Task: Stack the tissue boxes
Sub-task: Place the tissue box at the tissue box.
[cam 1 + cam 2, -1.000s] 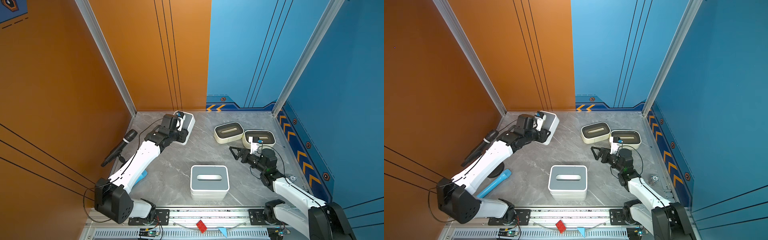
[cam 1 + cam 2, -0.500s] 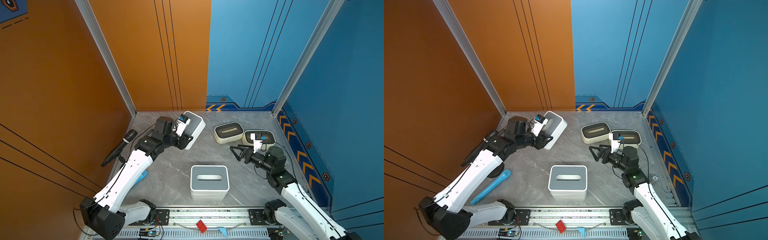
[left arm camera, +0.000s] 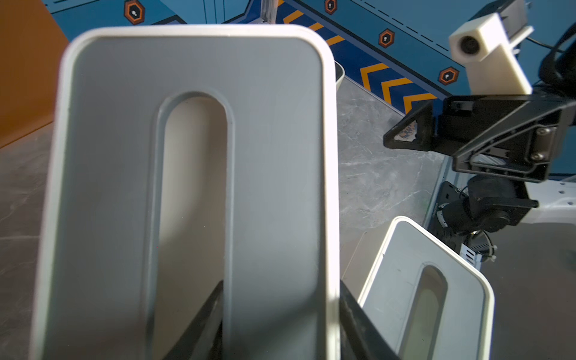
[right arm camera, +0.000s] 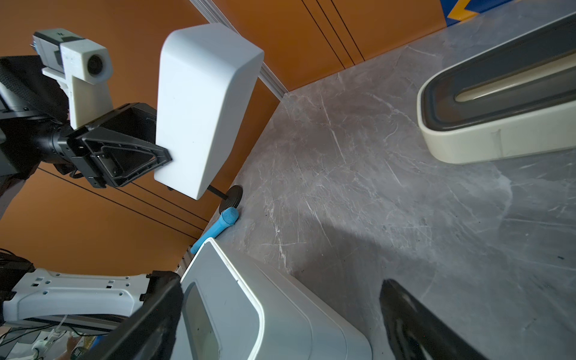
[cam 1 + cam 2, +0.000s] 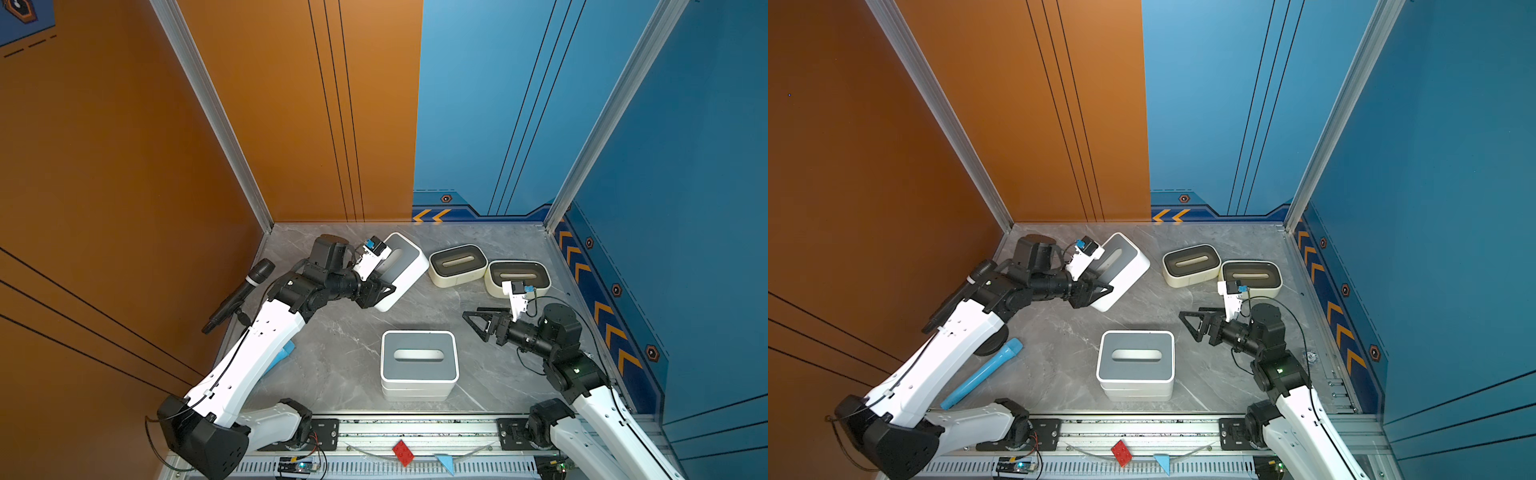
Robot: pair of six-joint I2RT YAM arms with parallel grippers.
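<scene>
A white tissue box with a grey slotted top (image 5: 401, 270) (image 5: 1121, 270) (image 3: 193, 187) (image 4: 202, 103) hangs tilted above the back left of the table. My left gripper (image 5: 382, 291) (image 5: 1100, 291) (image 3: 280, 290) is shut on its side wall, one finger inside the slot. A stack of two white, grey-topped boxes (image 5: 419, 361) (image 5: 1136, 359) (image 3: 420, 296) (image 4: 249, 314) stands front centre. Two cream boxes with dark tops (image 5: 457, 264) (image 5: 518, 276) (image 5: 1191, 264) (image 5: 1250, 277) lie back right. My right gripper (image 5: 473, 316) (image 5: 1187, 316) (image 4: 277, 282) hovers open just right of the stack, holding nothing.
A black microphone (image 5: 241, 297) leans on its stand by the orange left wall. A blue microphone (image 5: 982, 374) (image 4: 218, 227) lies on the table under my left arm. Walls close in the left, back and right. A red brick (image 5: 403, 453) sits on the front rail.
My left arm has lifted the grey-topped box off the table at the back left, tilted it and carried it toward the centre. My right arm has risen a little and stayed open.
</scene>
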